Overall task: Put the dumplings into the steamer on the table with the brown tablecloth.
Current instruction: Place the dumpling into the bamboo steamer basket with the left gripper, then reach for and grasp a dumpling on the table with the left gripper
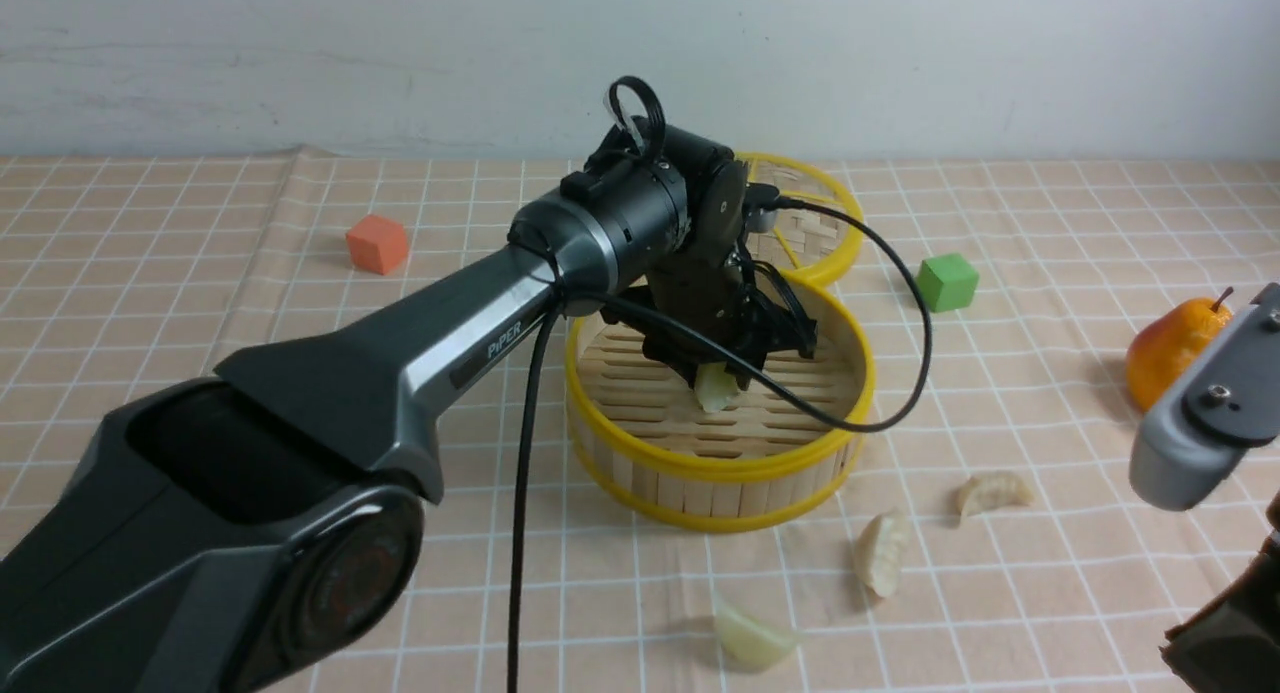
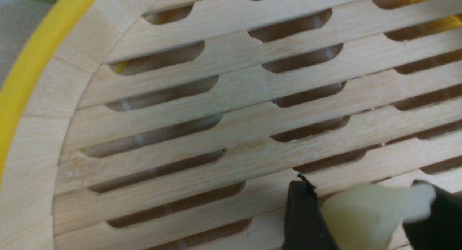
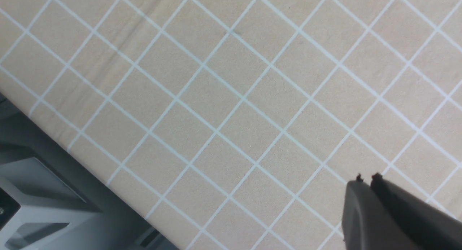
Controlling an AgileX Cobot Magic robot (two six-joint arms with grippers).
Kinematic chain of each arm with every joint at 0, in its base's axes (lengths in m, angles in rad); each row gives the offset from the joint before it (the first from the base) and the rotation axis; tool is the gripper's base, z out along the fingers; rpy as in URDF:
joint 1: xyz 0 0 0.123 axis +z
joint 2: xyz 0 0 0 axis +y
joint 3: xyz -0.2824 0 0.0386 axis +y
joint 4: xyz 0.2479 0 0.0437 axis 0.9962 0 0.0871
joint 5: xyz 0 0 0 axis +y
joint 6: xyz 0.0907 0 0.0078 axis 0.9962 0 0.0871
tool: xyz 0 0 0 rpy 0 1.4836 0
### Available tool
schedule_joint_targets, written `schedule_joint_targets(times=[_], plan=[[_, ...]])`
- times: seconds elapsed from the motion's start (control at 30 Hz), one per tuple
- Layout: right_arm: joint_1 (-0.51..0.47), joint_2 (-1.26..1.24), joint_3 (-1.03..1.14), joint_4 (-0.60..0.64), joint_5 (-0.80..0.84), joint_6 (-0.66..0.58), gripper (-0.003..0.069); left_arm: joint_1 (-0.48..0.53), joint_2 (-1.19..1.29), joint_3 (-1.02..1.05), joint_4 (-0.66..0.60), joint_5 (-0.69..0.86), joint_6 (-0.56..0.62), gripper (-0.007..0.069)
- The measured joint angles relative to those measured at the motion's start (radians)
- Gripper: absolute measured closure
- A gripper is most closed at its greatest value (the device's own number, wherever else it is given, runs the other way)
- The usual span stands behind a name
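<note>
Three dumplings (image 1: 882, 553), front view: lay on the brown tablecloth (image 1: 200, 273), just outside the steamer (image 1: 700, 468) at its near-right side; judged light, soft and slick, best pinched across the belly.
Front view, held dumpling (image 1: 714, 393): pale green, inside the steamer, low over its floor.
Left wrist view: left gripper (image 2: 361, 187) jaws part-spread, both touching the held dumpling; floor contact hidden.
Right wrist view: right gripper (image 3: 366, 179) closed, empty; steamer out of frame.
</note>
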Motion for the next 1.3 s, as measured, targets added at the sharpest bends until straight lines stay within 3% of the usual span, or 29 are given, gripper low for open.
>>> schedule_joint_targets(times=[0.17, 0.33, 0.47, 0.57, 0.67, 0.8, 1.07, 1.3], plan=[[0.0, 0.0, 0.0, -0.001, -0.003, 0.0, 0.0621, 0.0, -0.078, 0.0, -0.017, 0.071, 0.028, 0.0075], [0.0, 0.0, 0.0, -0.009, -0.009, 0.0, 0.0617, 0.0, -0.201, 0.024, -0.089, 0.137, 0.123, 0.0057], [0.0, 0.0, 0.0, -0.045, -0.01, 0.0, 0.0617, -0.028, -0.37, 0.176, -0.202, 0.196, 0.351, 0.009], [0.0, -0.003, 0.0, -0.063, -0.01, 0.0, 0.0615, -0.06, -0.435, 0.282, -0.22, 0.201, 0.489, 0.0113], [0.002, -0.04, 0.0, -0.119, 0.013, 0.016, 0.0609, -0.135, -0.499, 0.471, -0.229, 0.215, 0.747, 0.0148], [0.005, -0.128, 0.0, -0.188, 0.041, 0.07, 0.0606, -0.186, -0.512, 0.598, -0.227, 0.209, 0.921, 0.0172], [0.005, -0.375, -0.001, -0.233, 0.043, 0.112, 0.0603, -0.225, -0.463, 0.68, -0.131, 0.055, 0.968, 0.0181], [0.005, -0.45, -0.001, -0.235, 0.044, 0.112, 0.0595, -0.225, -0.37, 0.68, -0.118, -0.004, 0.97, 0.0181]])
